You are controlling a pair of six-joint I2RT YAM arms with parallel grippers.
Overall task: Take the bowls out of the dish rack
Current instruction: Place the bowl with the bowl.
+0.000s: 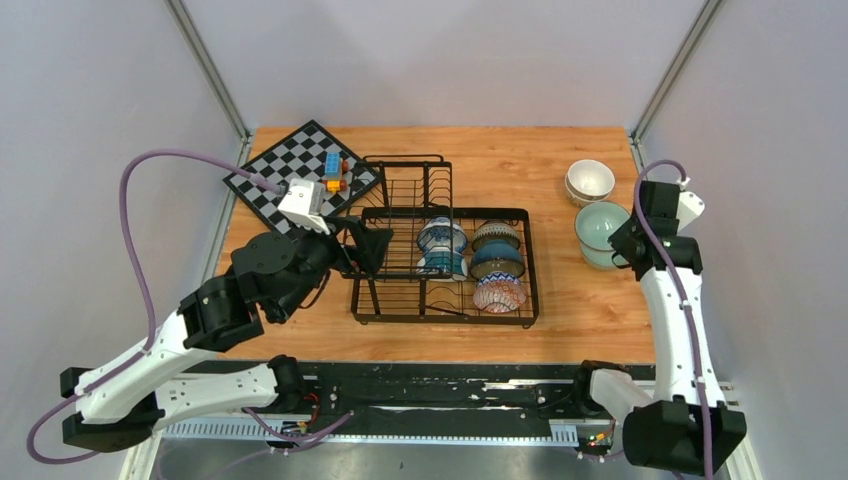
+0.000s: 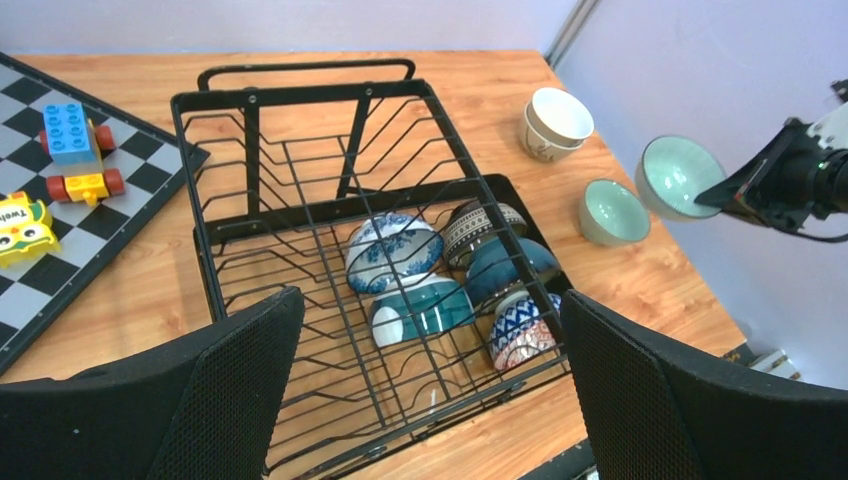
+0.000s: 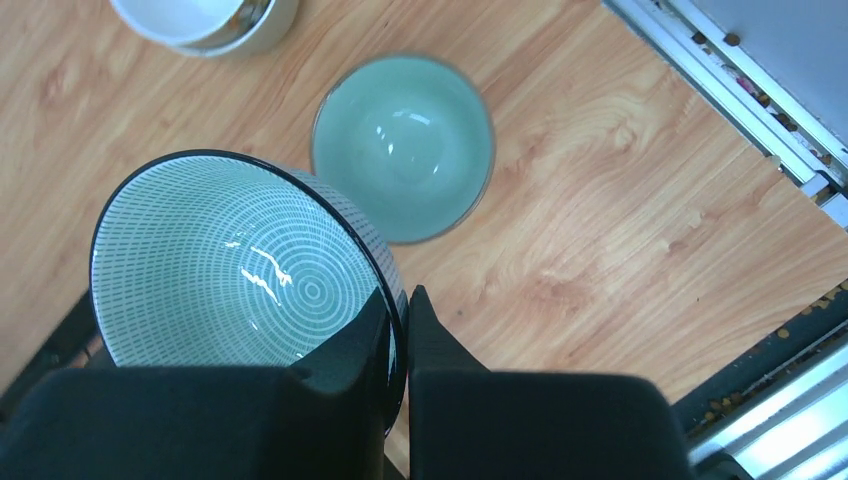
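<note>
The right hand was clenched on the dark rim of a mint-lined bowl, holding it over the tabletop to the right of the dish rack. A pale mint bowl and a stack of cream-white bowls rested there. The left hand hung at the rack's left end, released, its fingers spread wide. Inside the rack, toward its right end, stood a blue-white patterned bowl, a teal bowl, a brown-banded bowl, a dark blue bowl and a red-and-blue patterned bowl.
</note>
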